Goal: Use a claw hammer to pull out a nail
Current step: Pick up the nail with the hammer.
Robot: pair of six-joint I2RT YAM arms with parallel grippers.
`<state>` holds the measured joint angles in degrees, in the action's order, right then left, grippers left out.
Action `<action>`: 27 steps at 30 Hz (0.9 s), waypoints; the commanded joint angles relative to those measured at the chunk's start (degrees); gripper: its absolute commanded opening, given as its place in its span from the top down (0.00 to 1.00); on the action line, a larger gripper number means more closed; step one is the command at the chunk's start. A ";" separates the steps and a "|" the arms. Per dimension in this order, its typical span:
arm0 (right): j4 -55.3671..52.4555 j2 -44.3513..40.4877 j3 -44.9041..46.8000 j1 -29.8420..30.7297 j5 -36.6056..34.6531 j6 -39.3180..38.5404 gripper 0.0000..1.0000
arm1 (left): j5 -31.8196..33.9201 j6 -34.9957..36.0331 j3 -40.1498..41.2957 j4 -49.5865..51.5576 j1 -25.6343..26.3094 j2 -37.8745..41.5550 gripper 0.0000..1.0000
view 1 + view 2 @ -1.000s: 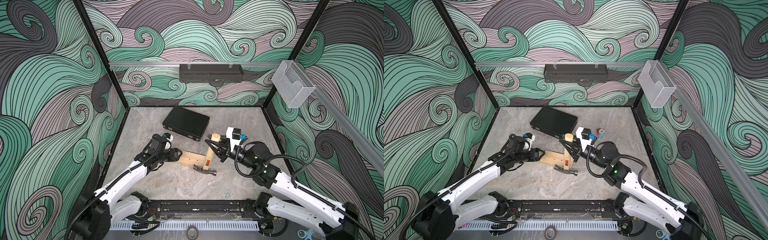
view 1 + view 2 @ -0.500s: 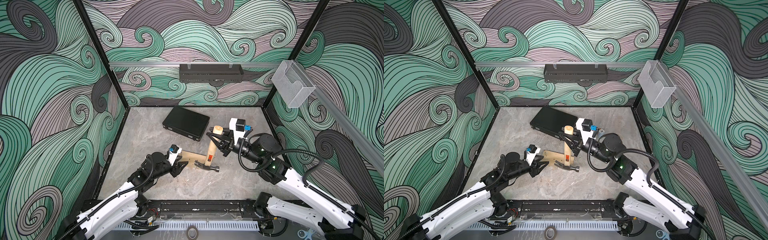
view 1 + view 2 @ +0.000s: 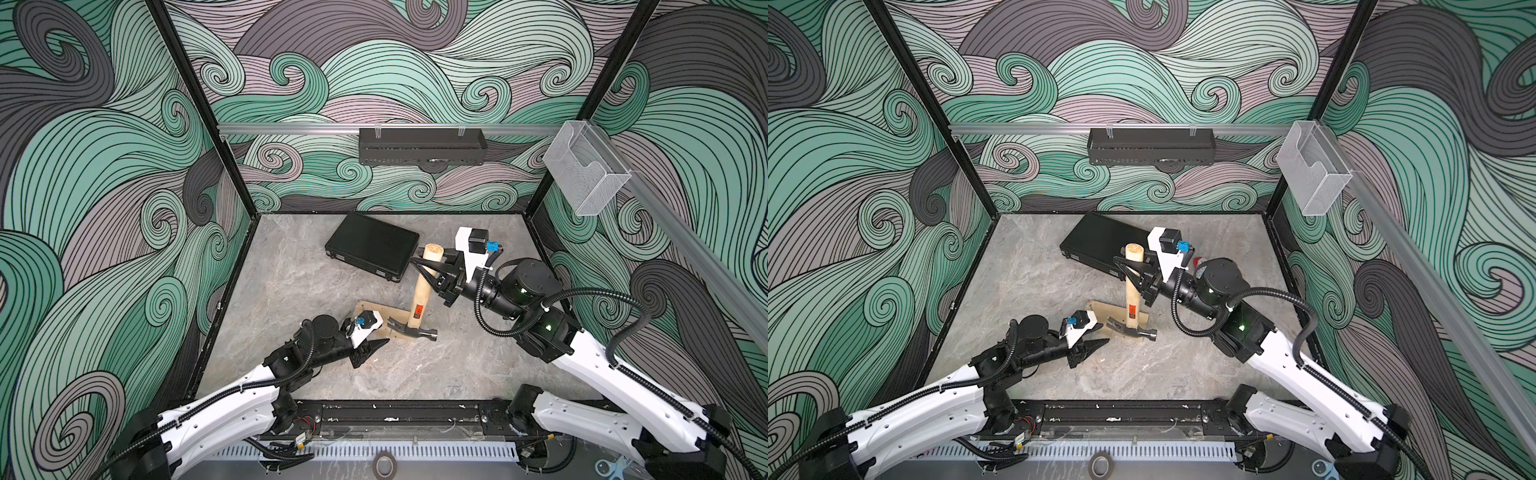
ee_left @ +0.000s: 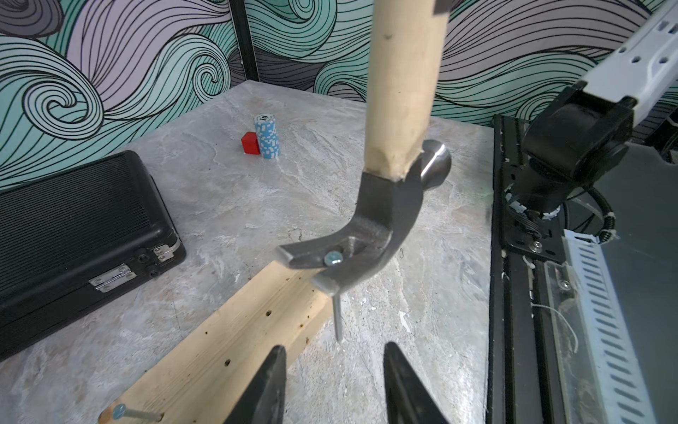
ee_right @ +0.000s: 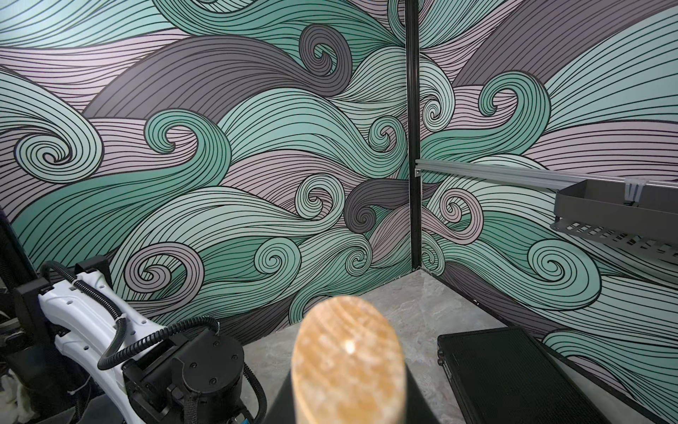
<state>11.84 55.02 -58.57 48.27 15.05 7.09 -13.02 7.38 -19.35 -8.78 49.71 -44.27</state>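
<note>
- The table point(image 3: 291, 282) was walled in on three sides. Most of the bare floor lay around and behind my left fingers point(image 4: 268, 381), and the back corner sat well beyond my right ones.
- A black case point(image 3: 372, 245) lay flat just past my right fingers. I figured there wasn't much room to tip the handle that way.
- The claw hammer point(image 3: 419, 299) stood nearly upright, head down. My right gripper point(image 3: 432, 272) was clamped on the wooden handle up near the butt, so the steel head sat well below my fingers.
  - My guess was that it's head-heavy and stiff, and that the smooth wood could twist in a pinch.
  - Holding it that high gave good leverage but sloppy control.
- The wooden block point(image 4: 227, 341) lay flat right under the claw, straight ahead of my left fingers. It looked light and nothing pinned it down, so I reckoned it could lift or skid.
- My left gripper point(image 3: 374, 345) hovered just short of the block's end, with the fingers partway apart and nothing between them.
- The chip stack point(image 4: 267, 136) and red cube point(image 4: 250, 142) sat touching each other, well beyond everything and out of the way.
- The nail point(image 4: 336, 315) was caught by its head in the claw slot, with the shaft hanging down beside the block's end. I honestly couldn't tell if the tip was in the wood.
- A second nail point(image 4: 135, 415) stuck out of the block close to my left fingers.
</note>
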 commanded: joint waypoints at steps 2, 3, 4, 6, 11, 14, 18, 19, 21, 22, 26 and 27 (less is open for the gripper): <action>10.27 -2.36 -2.02 0.07 -0.67 2.71 1.00 | 2.23 2.82 0.02 -4.57 1.39 -1.97 0.61; 10.55 -2.63 -1.83 0.09 -0.87 2.83 1.00 | 2.25 3.02 0.02 -4.97 1.59 -2.32 0.61; 10.71 -2.79 -1.60 0.05 -1.06 2.99 1.00 | 2.24 3.21 -0.01 -5.27 1.78 -2.64 0.61; 11.34 -3.21 -1.18 0.08 -1.34 3.27 1.00 | 2.27 3.47 -0.11 -5.66 2.26 -3.23 0.61; 12.41 -3.52 -0.76 0.07 -1.17 3.98 1.00 | 3.92 3.48 0.19 -6.33 2.64 -4.07 0.65; 12.42 -3.69 -0.67 0.07 -0.93 4.07 1.00 | 5.29 3.26 0.61 -6.69 2.70 -3.64 0.68; 13.12 -3.92 0.03 0.07 -0.44 4.32 1.00 | 7.73 2.85 1.23 -6.96 2.83 -2.61 0.72; 13.25 -3.96 0.16 0.06 -0.52 4.47 1.00 | 7.98 2.89 1.42 -7.11 2.77 -2.34 0.73; 13.13 -3.91 0.30 0.06 -0.63 4.40 1.00 | 8.20 2.91 1.71 -7.20 2.83 -1.90 0.76; 13.05 -3.98 0.48 0.07 -0.72 4.42 1.00 | 8.21 2.92 1.69 -7.05 2.84 -1.78 0.78; 13.41 -3.80 0.91 0.06 -0.77 4.68 1.00 | 7.92 3.13 1.69 -6.88 2.85 -1.49 0.85; 13.48 -3.66 0.98 0.07 -0.60 4.77 1.00 | 7.93 3.12 1.69 -6.88 2.88 -1.59 0.87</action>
<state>16.10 53.08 -56.51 48.27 15.03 10.07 -5.89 9.93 -17.32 -14.24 52.27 -46.59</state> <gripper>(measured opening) 0.252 0.143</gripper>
